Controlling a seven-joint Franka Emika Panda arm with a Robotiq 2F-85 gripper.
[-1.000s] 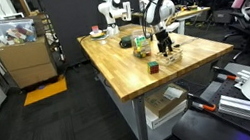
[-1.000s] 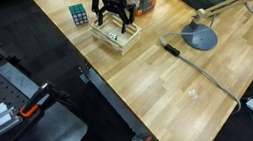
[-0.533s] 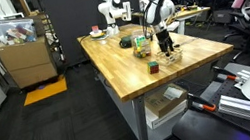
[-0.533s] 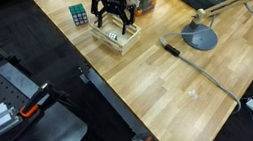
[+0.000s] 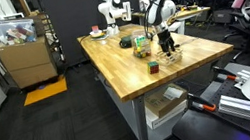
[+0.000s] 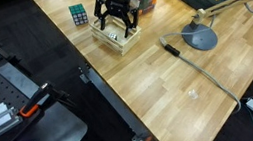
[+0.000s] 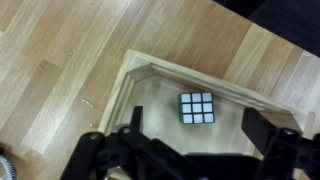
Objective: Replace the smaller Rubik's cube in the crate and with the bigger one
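Pincer [image 6: 117,23] spread wide, your arm [image 5: 160,2] bends over from the far side of the table [image 6: 161,96] and hangs with the wrist tilted somewhat off straight down above the crate [image 6: 121,45]. In the wrist view, the smaller Rubik's cube [image 7: 197,108] lies flat on the crate floor, clear of the walls, framed between the two dark fingers [image 7: 262,130] (neither touches it). The bigger one [image 6: 79,15] sits on the table outside the crate, just beside it. A green box [image 5: 141,45] stands near the crate.
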